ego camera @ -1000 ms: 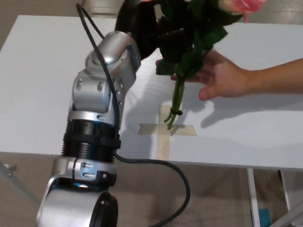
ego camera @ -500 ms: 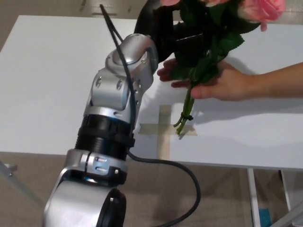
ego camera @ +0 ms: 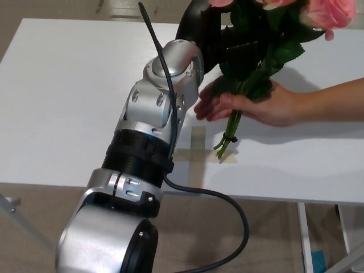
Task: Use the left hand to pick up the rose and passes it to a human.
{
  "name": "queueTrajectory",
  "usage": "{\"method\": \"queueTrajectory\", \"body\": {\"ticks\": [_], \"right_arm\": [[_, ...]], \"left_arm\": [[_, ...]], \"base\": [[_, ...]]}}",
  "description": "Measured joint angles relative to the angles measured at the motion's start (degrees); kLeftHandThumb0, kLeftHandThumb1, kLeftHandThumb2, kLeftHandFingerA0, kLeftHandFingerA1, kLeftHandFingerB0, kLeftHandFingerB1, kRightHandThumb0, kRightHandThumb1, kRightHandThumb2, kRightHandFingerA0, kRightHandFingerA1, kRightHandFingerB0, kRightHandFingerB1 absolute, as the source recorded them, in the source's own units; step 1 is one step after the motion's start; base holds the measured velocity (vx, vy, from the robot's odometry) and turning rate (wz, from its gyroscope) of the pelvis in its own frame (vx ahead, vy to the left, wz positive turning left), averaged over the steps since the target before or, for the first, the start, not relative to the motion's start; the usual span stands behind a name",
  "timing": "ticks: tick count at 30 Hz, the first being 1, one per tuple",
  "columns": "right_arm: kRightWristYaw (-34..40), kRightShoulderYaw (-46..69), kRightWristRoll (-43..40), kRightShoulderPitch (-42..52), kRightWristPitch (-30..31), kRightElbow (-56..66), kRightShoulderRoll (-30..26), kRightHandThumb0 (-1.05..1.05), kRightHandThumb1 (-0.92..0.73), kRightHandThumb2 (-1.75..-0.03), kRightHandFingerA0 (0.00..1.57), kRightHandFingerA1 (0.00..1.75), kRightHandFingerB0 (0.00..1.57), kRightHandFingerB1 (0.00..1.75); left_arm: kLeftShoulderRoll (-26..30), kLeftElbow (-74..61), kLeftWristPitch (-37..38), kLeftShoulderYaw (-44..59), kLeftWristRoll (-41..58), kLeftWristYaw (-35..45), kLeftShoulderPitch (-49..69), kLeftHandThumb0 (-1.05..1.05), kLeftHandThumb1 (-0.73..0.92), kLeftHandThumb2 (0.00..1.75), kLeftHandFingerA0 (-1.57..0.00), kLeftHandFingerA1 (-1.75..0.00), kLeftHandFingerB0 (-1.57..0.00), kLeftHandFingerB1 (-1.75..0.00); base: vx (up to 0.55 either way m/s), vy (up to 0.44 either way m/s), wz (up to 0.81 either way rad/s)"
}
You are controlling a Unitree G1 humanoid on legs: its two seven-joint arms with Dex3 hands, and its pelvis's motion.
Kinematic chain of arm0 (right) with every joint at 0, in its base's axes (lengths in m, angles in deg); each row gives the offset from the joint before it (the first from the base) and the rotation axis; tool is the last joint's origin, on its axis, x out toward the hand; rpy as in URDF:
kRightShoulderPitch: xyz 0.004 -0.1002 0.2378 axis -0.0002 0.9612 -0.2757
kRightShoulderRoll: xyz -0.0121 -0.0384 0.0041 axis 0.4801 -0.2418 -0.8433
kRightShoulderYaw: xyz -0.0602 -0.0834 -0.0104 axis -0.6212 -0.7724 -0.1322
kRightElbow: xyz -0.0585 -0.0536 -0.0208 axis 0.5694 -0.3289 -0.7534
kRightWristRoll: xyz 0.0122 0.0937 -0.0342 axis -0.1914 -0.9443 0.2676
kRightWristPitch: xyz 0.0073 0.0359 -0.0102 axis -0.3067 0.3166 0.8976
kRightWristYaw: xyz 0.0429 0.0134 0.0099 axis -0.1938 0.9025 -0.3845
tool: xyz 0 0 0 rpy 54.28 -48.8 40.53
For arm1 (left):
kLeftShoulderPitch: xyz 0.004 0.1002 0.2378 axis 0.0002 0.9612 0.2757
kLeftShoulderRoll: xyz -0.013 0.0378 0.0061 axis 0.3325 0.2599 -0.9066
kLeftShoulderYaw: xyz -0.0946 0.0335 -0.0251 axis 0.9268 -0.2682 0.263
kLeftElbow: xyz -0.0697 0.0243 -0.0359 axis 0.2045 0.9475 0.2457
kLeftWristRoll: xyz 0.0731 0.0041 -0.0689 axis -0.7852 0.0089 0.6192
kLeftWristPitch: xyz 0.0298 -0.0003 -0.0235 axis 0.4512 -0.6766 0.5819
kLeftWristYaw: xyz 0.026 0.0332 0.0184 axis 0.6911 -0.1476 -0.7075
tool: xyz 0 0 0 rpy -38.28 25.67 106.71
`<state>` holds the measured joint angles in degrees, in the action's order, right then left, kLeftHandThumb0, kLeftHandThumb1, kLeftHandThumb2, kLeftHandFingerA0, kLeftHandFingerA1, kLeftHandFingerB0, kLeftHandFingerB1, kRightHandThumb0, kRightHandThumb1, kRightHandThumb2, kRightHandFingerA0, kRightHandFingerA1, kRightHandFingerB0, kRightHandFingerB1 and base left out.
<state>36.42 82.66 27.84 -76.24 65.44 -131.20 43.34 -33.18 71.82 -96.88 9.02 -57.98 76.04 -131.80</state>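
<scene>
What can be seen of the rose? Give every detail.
The pink rose with dark green leaves is held upright above the white table. Pink blooms are cut off by the picture's top edge. Thin green stems hang down, bound near the bottom by a small dark tie. The black left robot hand grips the foliage; a person's open hand reaches in behind the stems.

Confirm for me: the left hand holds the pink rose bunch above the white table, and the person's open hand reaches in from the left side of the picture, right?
Not quite. In the head view the person's hand reaches in from the right side, not the left. The rest stands: the black left hand holds the pink rose bunch above the white table.
</scene>
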Motion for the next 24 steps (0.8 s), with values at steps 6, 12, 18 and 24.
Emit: {"method": "queueTrajectory", "body": {"ticks": [6, 12, 18, 24], "right_arm": [[-0.3, 0.1, 0.0, -0.4, 0.0, 0.0, 0.0, -0.42, -0.64, -0.59, 0.63, 0.44, 0.56, 0.41], [-0.4, 0.1, 0.0, -0.4, 0.0, 0.0, 0.0, -0.42, -0.64, -0.59, 0.63, 0.44, 0.56, 0.41], [-0.6, 0.1, 0.0, -0.4, 0.0, 0.0, 0.0, -0.42, -0.64, -0.59, 0.63, 0.44, 0.56, 0.41], [-0.7, 0.1, 0.0, -0.5, 0.0, 0.0, 0.0, -0.41, -0.64, -0.59, 0.63, 0.44, 0.55, 0.41]], "left_arm": [[0.0, 0.6, 1.4, -0.2, 0.0, 0.0, 0.0, -0.24, 0.75, 0.72, -0.88, -1.55, -0.75, -1.19], [0.0, 1.0, 2.2, -0.5, 0.0, 0.0, 0.0, -0.21, 0.77, 0.7, -0.87, -1.56, -0.72, -1.18], [0.0, 1.0, 2.6, -0.7, 0.0, 0.0, 0.0, -0.22, 0.79, 0.64, -1.01, -1.24, -0.88, -0.66], [1.6, 0.6, 2.6, -4.2, -0.5, 2.6, 0.0, -0.75, 0.41, 0.78, 0.0, 0.0, 0.0, -0.02]], "base": [[0.0, 0.0, 0.0], [0.0, 0.0, 0.0], [0.0, 0.0, 0.0], [0.0, 0.0, 0.0]]}}
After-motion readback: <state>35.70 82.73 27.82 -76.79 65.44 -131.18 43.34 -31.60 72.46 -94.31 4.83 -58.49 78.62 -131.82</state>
